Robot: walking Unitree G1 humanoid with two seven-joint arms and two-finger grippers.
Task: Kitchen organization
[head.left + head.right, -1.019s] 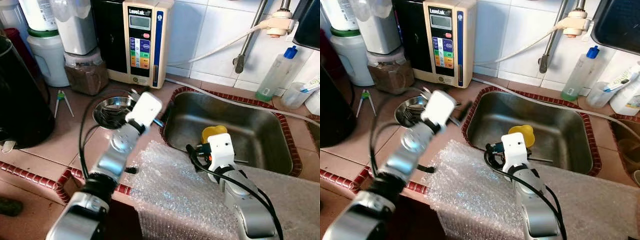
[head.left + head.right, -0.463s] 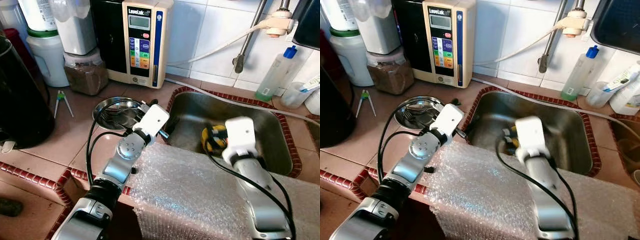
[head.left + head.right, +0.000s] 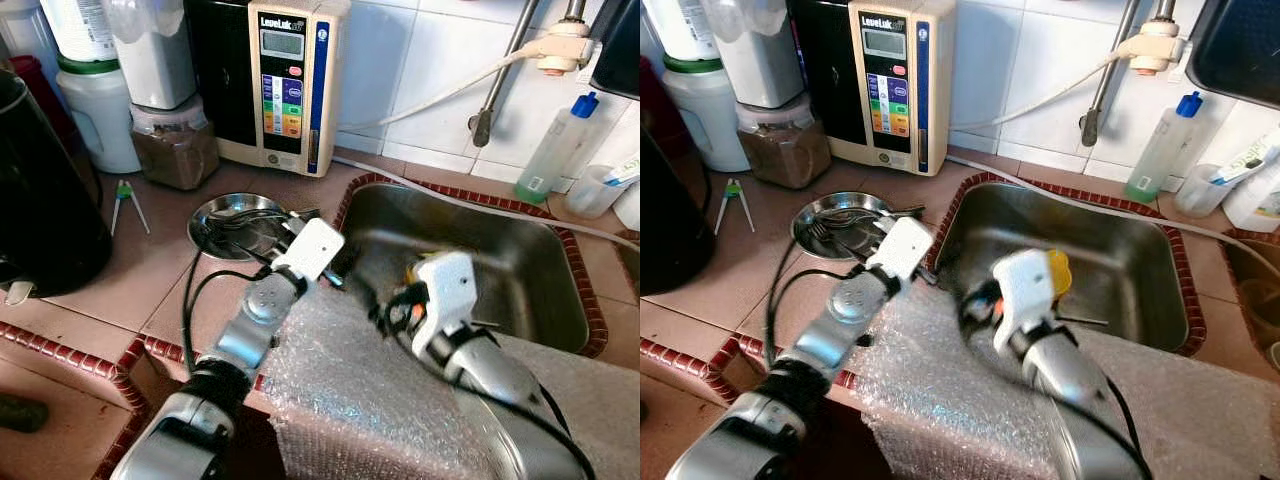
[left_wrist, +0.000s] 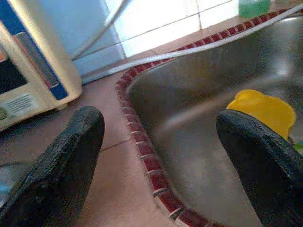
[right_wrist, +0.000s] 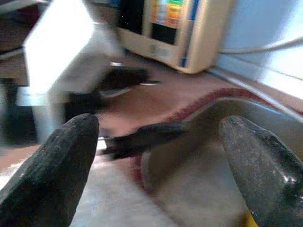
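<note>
A yellow object (image 3: 413,269) lies in the steel sink (image 3: 525,265), partly hidden behind my right wrist. My left gripper (image 4: 165,156) is open and empty, low over the sink's left rim, with the yellow object (image 4: 262,111) ahead of it. My right gripper (image 5: 156,161) is open and empty too; it hovers at the sink's front left, blurred, pointing left toward the left wrist. A steel bowl (image 3: 235,213) holding cutlery stands on the tiles just left of the left gripper. Bubble wrap (image 3: 350,395) covers the counter's front edge under both arms.
A beige water ioniser (image 3: 288,85) stands against the tiled wall. To its left are a jar of brown powder (image 3: 175,152) and white containers. A big black pot (image 3: 40,210) fills the left edge. A green-bottomed squeeze bottle (image 3: 553,150) stands behind the sink, beside the tap pipe (image 3: 495,85).
My right gripper reached over the yellow object, then swung back left toward the sink's front left corner. My left gripper sank lower at the sink's left rim.
</note>
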